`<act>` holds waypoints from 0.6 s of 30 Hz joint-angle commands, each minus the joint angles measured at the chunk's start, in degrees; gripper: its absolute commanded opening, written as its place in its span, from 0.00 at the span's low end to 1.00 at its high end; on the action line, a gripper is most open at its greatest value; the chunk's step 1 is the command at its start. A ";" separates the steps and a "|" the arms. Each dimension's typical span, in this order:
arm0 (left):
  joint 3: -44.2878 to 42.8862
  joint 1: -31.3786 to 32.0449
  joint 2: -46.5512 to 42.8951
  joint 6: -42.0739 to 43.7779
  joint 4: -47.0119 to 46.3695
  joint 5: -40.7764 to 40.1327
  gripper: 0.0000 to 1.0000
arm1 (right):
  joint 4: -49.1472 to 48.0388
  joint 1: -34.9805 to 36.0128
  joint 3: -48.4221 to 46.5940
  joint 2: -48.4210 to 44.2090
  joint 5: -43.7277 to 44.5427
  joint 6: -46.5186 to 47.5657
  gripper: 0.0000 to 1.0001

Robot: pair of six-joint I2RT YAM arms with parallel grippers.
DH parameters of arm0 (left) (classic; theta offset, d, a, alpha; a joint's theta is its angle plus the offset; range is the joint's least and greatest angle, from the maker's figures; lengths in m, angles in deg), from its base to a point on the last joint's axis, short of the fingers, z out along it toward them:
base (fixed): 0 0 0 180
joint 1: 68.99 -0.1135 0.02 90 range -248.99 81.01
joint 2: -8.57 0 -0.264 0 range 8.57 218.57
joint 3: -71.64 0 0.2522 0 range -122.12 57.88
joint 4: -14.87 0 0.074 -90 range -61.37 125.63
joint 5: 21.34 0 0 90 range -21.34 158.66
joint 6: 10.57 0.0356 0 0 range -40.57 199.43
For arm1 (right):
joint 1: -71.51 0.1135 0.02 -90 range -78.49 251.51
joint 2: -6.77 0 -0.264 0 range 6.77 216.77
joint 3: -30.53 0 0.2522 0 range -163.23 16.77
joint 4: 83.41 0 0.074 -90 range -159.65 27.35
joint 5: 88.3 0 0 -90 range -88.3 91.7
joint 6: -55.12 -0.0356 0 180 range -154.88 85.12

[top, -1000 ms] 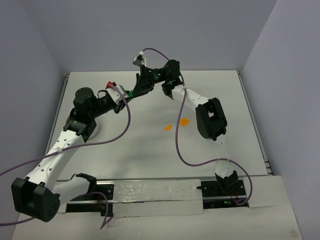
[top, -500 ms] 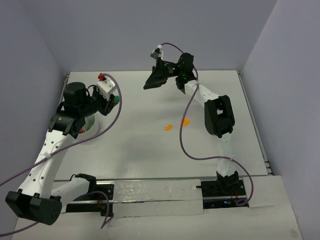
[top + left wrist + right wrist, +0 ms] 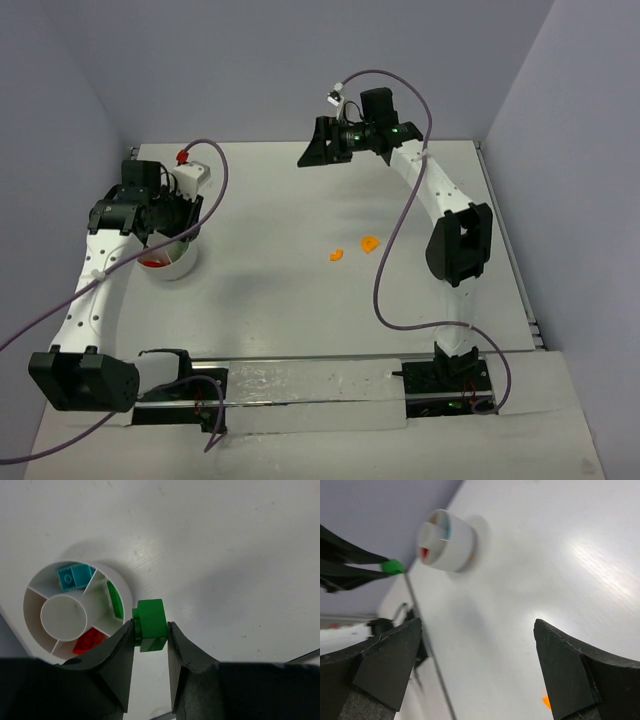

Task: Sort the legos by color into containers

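- Left gripper (image 3: 150, 630): clamped on a small green plastic brick (image 3: 151, 621), seen at the rim of the round white divided bowl (image 3: 50, 569) near the table's left edge.
- Bowl compartments: cyan brick (image 3: 74, 576), green piece (image 3: 116, 600) and red brick (image 3: 89, 641), each in its own compartment.
- Right gripper (image 3: 477, 630): fingers wide apart and holding nothing, near the table's far edge.
- Orange curved bricks (image 3: 336, 254): two lying mid-table.

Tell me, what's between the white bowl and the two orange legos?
Nothing. The top view shows only bare table between the bowl and the orange legos.
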State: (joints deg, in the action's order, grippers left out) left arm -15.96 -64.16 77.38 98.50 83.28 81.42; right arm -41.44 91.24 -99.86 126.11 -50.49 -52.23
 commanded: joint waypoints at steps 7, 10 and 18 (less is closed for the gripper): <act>-0.15 -1.57 5.68 -0.14 1.47 -12.10 0.00 | 12.44 -0.66 7.54 -9.22 14.05 22.55 1.00; 0.33 -1.57 7.79 0.41 0.71 -12.45 0.00 | 12.88 -0.61 7.33 -9.30 14.36 23.33 1.00; 0.34 -1.68 12.65 0.07 -2.19 -17.63 0.00 | 13.89 -1.00 6.98 -9.26 15.19 24.66 1.00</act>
State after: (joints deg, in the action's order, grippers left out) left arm -15.54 -65.41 88.68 98.57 84.47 67.33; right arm -28.12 90.84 -92.37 119.78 -36.14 -29.47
